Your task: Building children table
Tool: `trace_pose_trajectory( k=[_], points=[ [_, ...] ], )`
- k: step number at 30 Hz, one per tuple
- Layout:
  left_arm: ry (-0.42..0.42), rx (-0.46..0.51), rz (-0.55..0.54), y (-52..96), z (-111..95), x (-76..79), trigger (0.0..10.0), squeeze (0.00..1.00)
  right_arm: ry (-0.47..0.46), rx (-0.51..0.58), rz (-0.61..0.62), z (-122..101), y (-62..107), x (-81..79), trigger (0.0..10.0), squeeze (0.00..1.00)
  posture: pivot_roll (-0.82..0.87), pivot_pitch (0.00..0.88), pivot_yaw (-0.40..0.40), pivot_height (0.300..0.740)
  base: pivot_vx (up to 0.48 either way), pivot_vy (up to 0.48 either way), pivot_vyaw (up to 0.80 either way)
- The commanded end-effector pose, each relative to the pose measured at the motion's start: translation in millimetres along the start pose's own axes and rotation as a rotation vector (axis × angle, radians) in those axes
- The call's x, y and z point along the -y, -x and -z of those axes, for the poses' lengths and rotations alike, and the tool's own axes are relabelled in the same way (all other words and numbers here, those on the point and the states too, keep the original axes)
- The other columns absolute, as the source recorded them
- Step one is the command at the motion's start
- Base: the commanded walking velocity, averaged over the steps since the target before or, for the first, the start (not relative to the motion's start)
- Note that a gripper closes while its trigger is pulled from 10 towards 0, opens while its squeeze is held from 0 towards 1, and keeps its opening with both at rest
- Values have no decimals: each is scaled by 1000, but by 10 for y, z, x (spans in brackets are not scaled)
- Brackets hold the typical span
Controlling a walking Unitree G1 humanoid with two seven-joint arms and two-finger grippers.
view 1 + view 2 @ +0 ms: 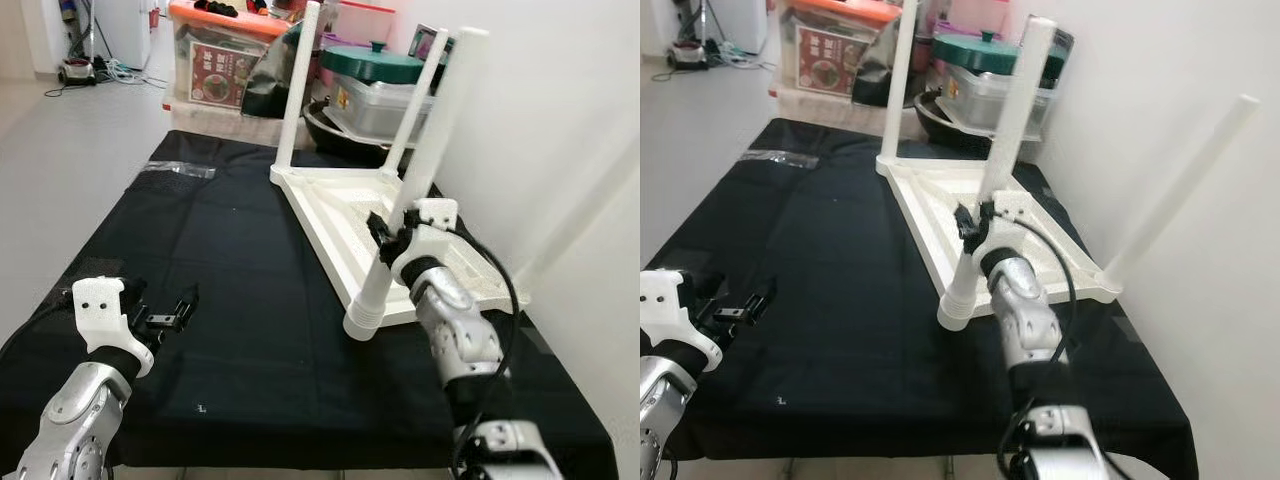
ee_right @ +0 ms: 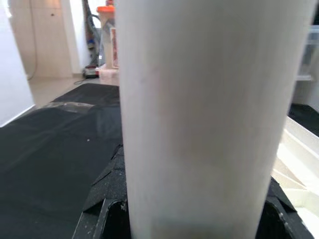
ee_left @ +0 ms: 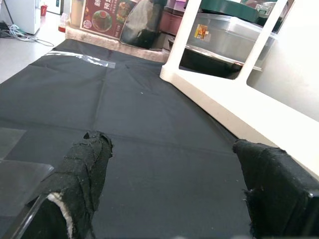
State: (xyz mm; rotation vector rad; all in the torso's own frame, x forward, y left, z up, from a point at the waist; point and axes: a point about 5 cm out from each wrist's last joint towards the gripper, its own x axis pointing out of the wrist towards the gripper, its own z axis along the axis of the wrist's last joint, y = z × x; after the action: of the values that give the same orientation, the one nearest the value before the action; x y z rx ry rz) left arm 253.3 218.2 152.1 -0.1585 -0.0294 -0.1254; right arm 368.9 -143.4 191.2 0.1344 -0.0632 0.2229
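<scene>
From the head views, the right gripper is clamping the near white leg, whose long axis is rising steeply up and away from its socket at the upturned tabletop's near corner. Its wrist view is showing that leg squeezed between both pads. The left gripper is idling with fingers spread, the tabletop lying ahead and to its right.

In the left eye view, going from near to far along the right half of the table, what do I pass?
Right tool clamped on the nearest white table leg → upturned white tabletop → far-left leg → green-lidded pot behind the table's far end.
</scene>
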Motion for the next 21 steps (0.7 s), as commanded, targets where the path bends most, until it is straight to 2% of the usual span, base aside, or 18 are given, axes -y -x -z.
trace_pose_trajectory(
  k=[1,2,3,4,5,6,7,8,9,10,15,17,19,21],
  points=[
    [9,-5,-4,1,39,10,10000,0,30,-85,196,186,57,262,0,0,143,0,-209,740,0,0,0],
    [9,-5,-4,1,39,10,10000,0,30,-85,196,186,57,262,0,0,143,0,-209,740,0,0,0],
    [13,-4,-11,22,52,19,10000,0,20,-89,420,211,120,434,0,0,144,0,-212,740,0,0,0],
    [13,-4,-11,22,52,19,10000,0,20,-89,420,211,120,434,0,0,144,0,-212,740,0,0,0],
    [15,-5,-13,35,60,28,10000,0,-12,-103,518,270,185,455,0,0,146,0,-210,740,0,0,0],
    [15,-5,-13,35,60,28,10000,0,-12,-103,518,270,185,455,0,0,146,0,-210,740,0,0,0],
    [16,-5,-13,43,66,34,10000,0,-35,-118,570,309,230,457,0,0,146,0,-208,740,0,0,0],
    [17,-6,-14,48,69,37,10000,0,-67,-120,610,369,295,364,0,0,148,0,-203,740,0,0,0],
    [17,-6,-14,48,69,37,10000,0,-67,-120,610,369,295,364,0,0,148,0,-203,740,0,0,0],
    [17,-7,-15,47,64,30,10000,0,-112,-128,625,433,365,197,0,0,148,0,-203,740,0,0,0],
    [12,-6,-14,34,48,10,10000,0,-127,-92,594,397,383,73,0,0,144,0,-196,740,0,0,0],
    [10,-6,-14,20,42,-2,10000,0,-155,-66,582,337,357,47,0,0,133,0,-189,740,0,0,0],
    [15,-1,-7,-8,37,14,10000,0,-244,-42,470,174,226,14,0,0,131,0,-190,740,0,0,0],
    [16,1,-5,-15,36,21,10000,0,-270,-35,435,121,190,-4,0,0,131,0,-190,740,0,0,0]
  ],
)
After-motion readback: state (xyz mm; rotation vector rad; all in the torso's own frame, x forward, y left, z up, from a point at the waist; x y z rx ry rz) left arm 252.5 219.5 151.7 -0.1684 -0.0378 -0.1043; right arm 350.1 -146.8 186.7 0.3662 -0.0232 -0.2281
